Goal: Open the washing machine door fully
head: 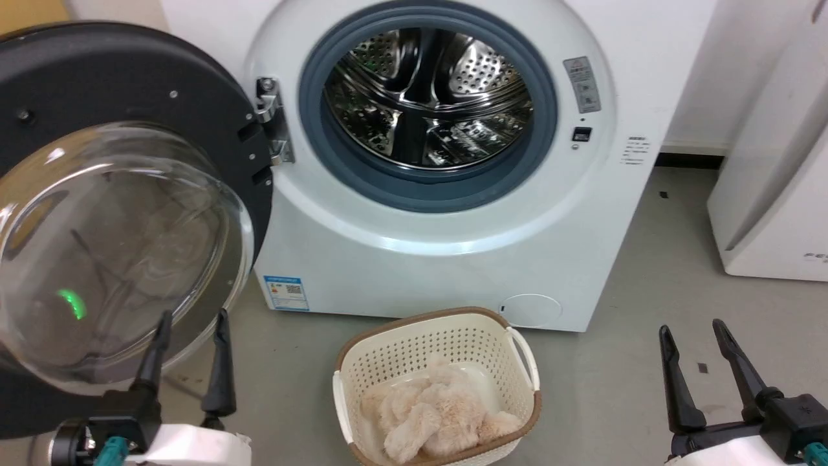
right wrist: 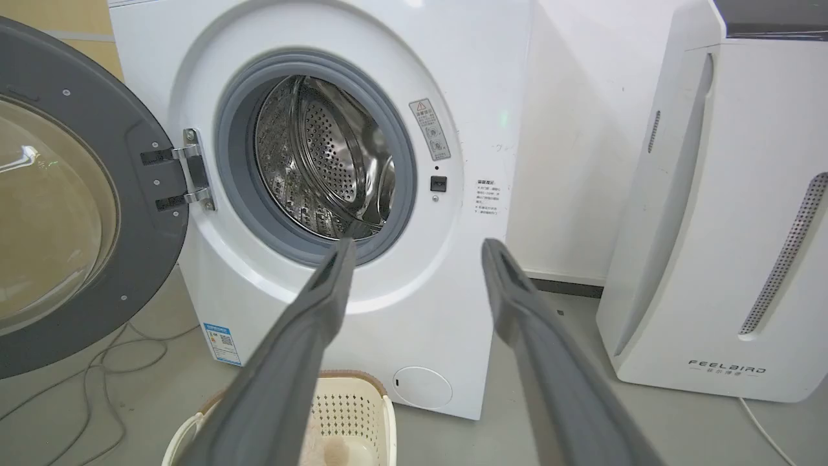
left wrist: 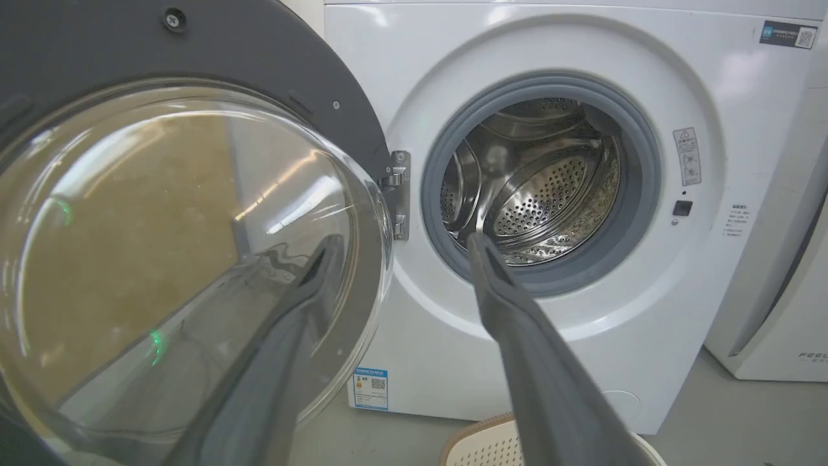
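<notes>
the washing machine door (head: 123, 213) is standing swung wide on its metal hinge (head: 273, 120), occupying the 9 o'clock side of the head view. its inner face is turning toward the camera, with the matte black rim ringing the bulging clear glass bowl. the washing machine (head: 427, 259) is sitting at 12 o'clock. its steel perforated drum (head: 427, 97) is showing fully through the grey rubber seal (head: 388, 191). a small blue label (head: 286, 292) and a round cap (head: 532, 309) are sitting low on its front.

the left gripper (head: 194, 316) is hovering at 7 o'clock. its fingers are standing apart and holding nothing. the fingertips are overlapping the lower edge of the glass bowl in the head view; whether they are touching it cannot be told. in the left wrist view one finger is lying across the glass and the other is pointing toward the drum opening.

the right gripper (head: 692, 327) is waiting at 5 o'clock, well apart from the door. its fingers are likewise spread and empty.

a cream perforated basket (head: 388, 362) is resting on the grey floor (head: 647, 259) at 6 o'clock, just in front of the machine. it is holding a pale fluffy fabric (head: 433, 408). a white slanted appliance (head: 776, 194) is standing at 3 o'clock, beside the machine.
</notes>
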